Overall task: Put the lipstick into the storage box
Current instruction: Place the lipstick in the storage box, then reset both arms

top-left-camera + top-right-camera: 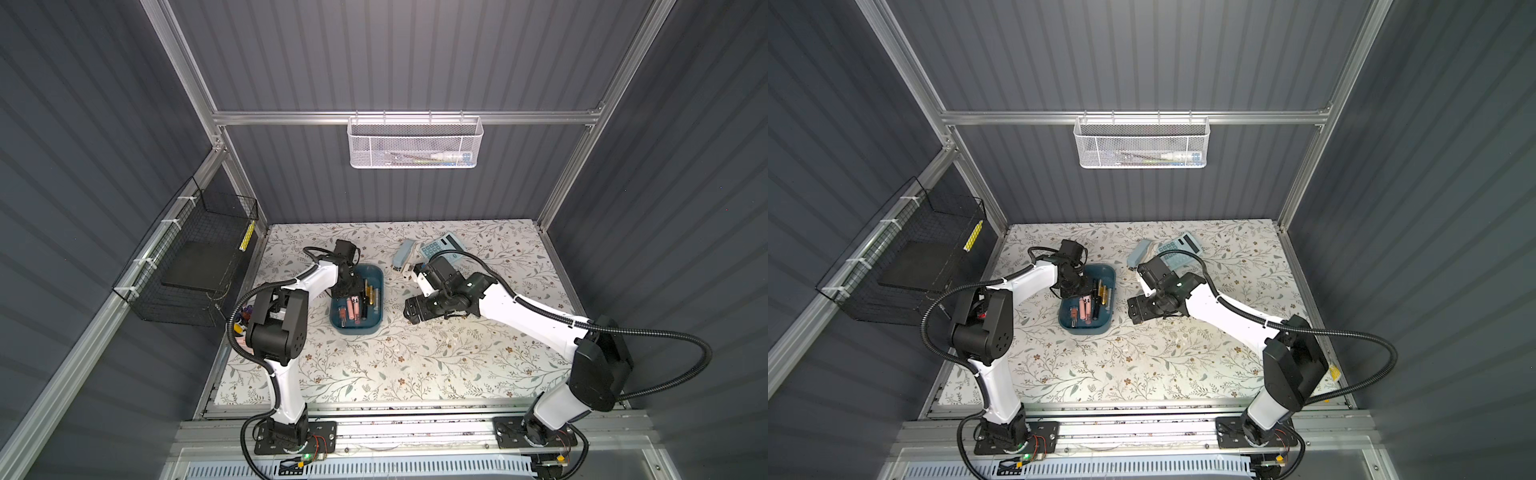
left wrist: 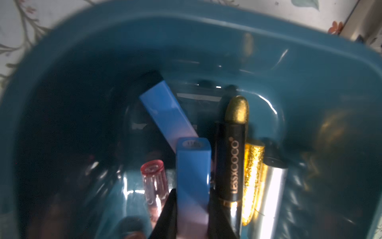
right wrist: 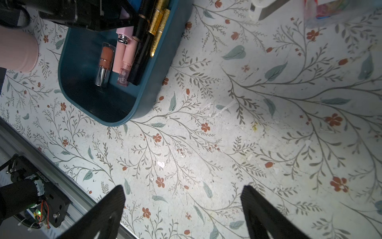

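Nearest, the right gripper (image 3: 184, 187) hangs over the floral tabletop (image 3: 227, 134) just beside the box, jaws spread wide and empty. Next comes the shallow teal-blue plastic storage box (image 1: 358, 331), already holding several tubes, among them a black-and-gold lipstick (image 2: 232, 157). Inside its walls the left gripper (image 2: 192, 196) points downward, fingers clenched on a square blue-to-pink lipstick tube (image 2: 193, 165) whose free end sits low over the box floor; whether it touches I cannot tell. The placing step looks nearly finished. Next, the fingers should release and lift straight up without nudging the neighbouring tubes. Farther back lies a grey-blue calculator (image 1: 442, 245).
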